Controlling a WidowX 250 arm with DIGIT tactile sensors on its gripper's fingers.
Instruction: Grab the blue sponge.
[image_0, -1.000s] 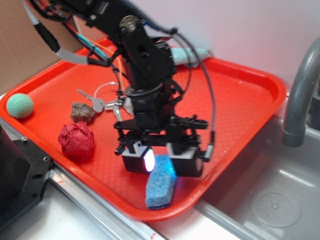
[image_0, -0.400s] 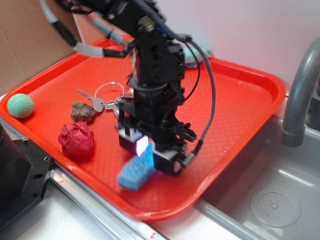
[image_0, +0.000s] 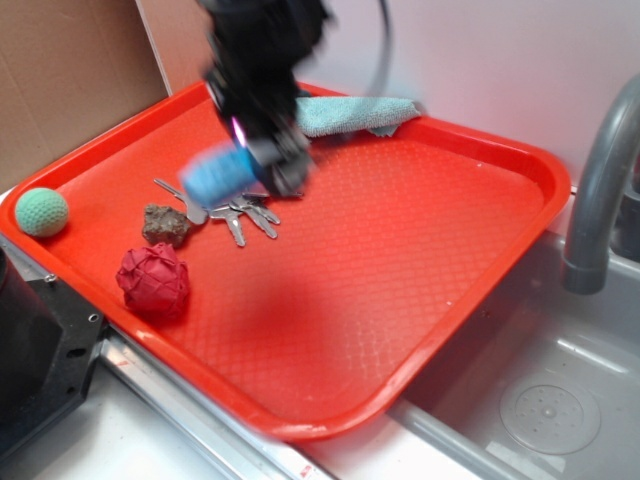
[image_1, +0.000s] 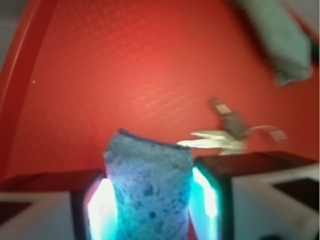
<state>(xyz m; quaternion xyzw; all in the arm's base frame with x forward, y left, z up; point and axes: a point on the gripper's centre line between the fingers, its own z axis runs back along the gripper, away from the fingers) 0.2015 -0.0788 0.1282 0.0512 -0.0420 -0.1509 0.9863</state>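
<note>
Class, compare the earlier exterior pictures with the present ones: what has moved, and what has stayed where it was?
The gripper, shut on the blue sponge, has lifted it from the near edge of the red tray and carried it up and back, above the keys. The green ball, brown lump, red ball and teal cloth stayed put.
</note>
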